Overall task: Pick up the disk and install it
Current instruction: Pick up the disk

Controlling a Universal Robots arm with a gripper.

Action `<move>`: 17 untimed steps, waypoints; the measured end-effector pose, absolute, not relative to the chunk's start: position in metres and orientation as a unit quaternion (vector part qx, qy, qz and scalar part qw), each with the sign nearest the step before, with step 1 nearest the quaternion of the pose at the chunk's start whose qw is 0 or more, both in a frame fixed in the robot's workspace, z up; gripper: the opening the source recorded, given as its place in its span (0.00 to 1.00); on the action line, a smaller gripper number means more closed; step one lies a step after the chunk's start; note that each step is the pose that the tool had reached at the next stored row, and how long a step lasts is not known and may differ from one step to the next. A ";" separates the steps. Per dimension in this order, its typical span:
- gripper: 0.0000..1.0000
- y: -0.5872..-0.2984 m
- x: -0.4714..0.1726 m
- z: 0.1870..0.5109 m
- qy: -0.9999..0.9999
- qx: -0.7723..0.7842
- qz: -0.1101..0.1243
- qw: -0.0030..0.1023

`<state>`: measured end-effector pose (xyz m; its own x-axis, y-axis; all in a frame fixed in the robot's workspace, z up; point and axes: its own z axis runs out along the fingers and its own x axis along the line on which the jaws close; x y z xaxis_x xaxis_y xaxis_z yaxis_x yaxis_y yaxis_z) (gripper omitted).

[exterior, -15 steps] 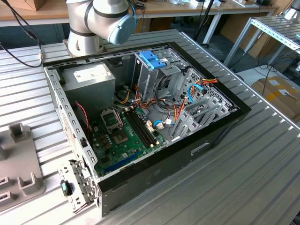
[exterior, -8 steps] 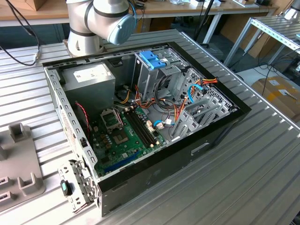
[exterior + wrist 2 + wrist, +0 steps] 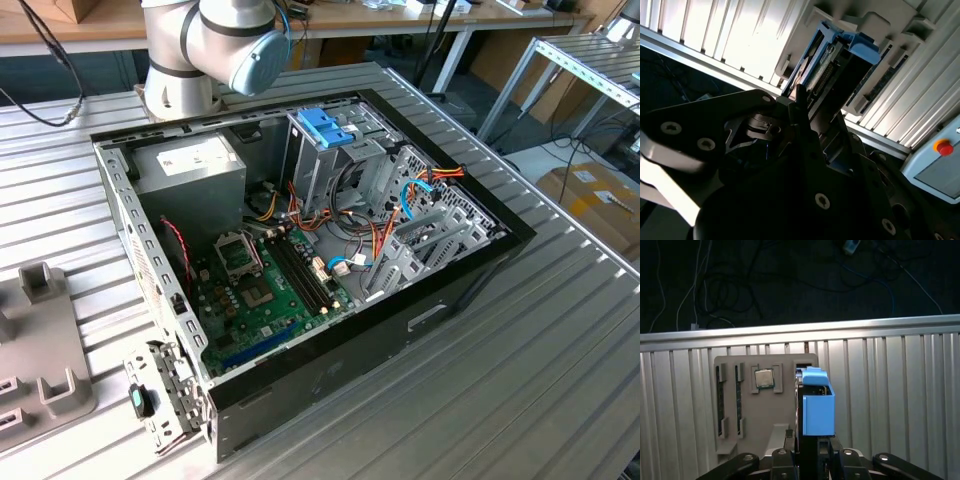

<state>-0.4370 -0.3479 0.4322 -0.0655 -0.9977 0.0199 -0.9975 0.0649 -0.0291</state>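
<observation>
The disk (image 3: 817,407) stands on edge, a dark slab with a bright blue carrier frame, and my gripper (image 3: 812,450) is shut on its near end. In the first wrist view a finger (image 3: 789,437) presses one side of it. In the second wrist view the disk (image 3: 850,47) reaches away from the dark fingers (image 3: 800,107) towards a grey holder plate (image 3: 900,40). I cannot tell whether the disk touches that plate. In the exterior view the open computer case (image 3: 470,275) lies on the ribbed metal table, with the arm's base (image 3: 185,70) behind it.
The grey holder plate (image 3: 765,415) also carries a processor chip (image 3: 764,378) and memory sticks (image 3: 720,400) in slots. Inside the case a tall metal cage is topped by a blue bracket (image 3: 325,125). A red stop button (image 3: 944,147) sits on a pale box. The table edge (image 3: 790,332) runs beyond the plate.
</observation>
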 end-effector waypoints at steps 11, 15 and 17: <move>0.35 -0.348 -0.437 0.473 0.730 -0.684 -0.017 0.003; 0.35 -0.348 -0.437 0.474 0.730 -0.684 -0.017 0.003; 0.35 -0.348 -0.437 0.474 0.730 -0.684 -0.017 0.003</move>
